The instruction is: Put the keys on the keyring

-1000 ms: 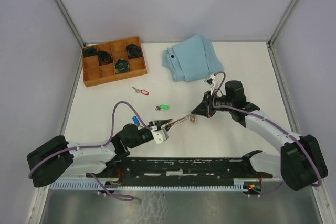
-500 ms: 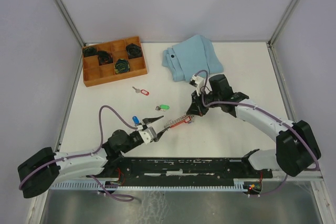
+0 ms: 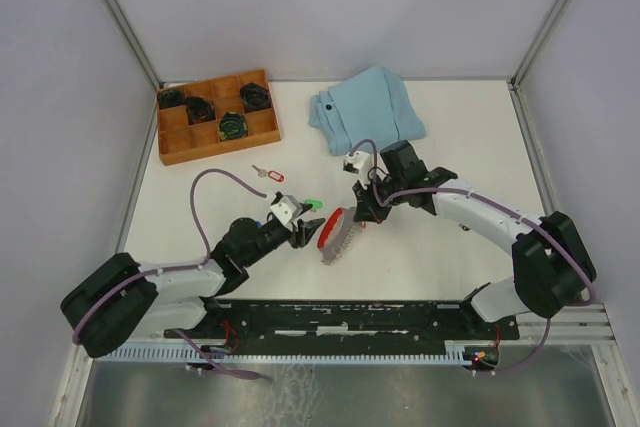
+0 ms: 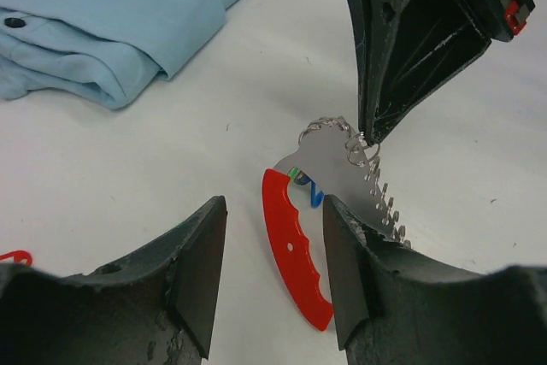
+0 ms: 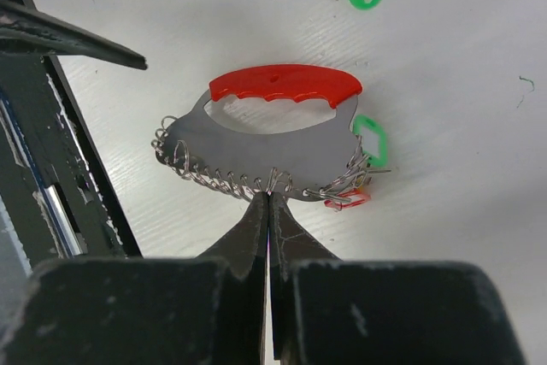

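I see my right gripper [image 5: 269,201] pinched tight on the looped edge of the keyring [image 5: 273,138] at mid-table [image 3: 450,147], while my left gripper [image 4: 273,211] gapes wide and empty just beside it.
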`<state>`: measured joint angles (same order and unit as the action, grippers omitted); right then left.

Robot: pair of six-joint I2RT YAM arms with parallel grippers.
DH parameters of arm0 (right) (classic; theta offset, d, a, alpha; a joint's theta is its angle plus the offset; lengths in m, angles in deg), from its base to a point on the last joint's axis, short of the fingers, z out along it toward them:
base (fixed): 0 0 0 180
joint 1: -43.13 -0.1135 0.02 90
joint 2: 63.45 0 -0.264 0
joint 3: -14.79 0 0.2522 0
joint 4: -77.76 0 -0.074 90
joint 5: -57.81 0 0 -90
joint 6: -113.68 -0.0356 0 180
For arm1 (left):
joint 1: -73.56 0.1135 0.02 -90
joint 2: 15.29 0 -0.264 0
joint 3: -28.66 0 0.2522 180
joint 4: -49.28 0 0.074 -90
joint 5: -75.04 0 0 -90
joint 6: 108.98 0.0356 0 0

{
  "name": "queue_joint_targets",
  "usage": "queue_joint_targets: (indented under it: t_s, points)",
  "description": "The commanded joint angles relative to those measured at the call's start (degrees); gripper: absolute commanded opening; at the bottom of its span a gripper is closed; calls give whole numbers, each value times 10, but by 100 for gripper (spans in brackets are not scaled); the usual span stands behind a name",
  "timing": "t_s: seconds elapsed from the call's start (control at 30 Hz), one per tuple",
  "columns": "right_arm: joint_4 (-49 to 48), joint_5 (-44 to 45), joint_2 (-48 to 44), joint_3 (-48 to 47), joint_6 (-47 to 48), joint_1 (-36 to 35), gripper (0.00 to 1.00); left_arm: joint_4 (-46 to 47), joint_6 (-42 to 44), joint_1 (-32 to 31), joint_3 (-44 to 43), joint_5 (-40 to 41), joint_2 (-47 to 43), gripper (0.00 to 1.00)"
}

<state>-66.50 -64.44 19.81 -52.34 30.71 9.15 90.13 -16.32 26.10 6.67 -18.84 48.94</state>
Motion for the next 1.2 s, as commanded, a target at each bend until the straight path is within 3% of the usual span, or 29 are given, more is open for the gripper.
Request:
queue_joint_targets:
  t_s: [0.0,0.2,0.5,0.87,1.17]
  points:
    - [-5,4,-3,-29,58,-9,1,74,-85,34,-53,-100,62,54]
    - [9,-12,7,-37,113,-12,1,177,-108,79,-65,-185,163,47]
    - [81,-4,35,-78,175,-20,1,437,-148,132,-83,-335,365,44]
    - [96,-7,35,-89,238,-31,1,445,-107,133,-125,-372,426,37]
    - [68,0,31,-74,225,-33,1,445,-106,112,-127,-385,437,34]
